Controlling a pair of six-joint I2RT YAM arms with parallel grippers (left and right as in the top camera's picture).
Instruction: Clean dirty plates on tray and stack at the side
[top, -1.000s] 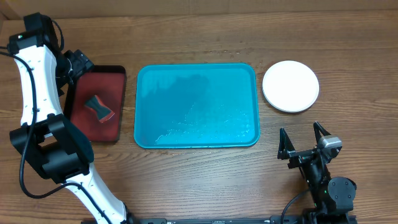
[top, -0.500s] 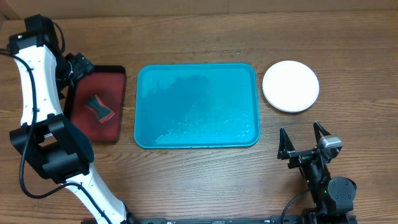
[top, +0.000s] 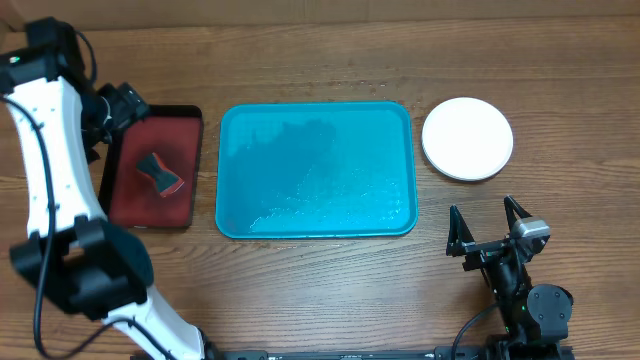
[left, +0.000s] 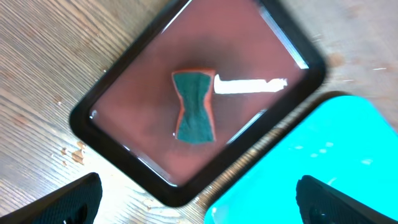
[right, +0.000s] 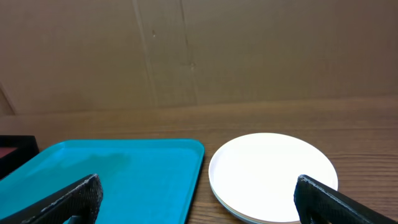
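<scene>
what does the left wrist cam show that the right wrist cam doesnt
Only the left wrist view shows the sponge, lying in the dark-red tray. Only the right wrist view shows the white plate and the cardboard wall behind it. Both show the turquoise tray, the wood tabletop and an open claw: the left claw in one, the right claw in the other. The right wrist view catches only a corner of the dark-red tray.

Tray (top: 316, 170) glossy turquoise plastic; plate (top: 467, 138) smooth white plastic; surface (top: 320, 280) matt wood grain; sponge (left: 194, 107) rough green.
</scene>
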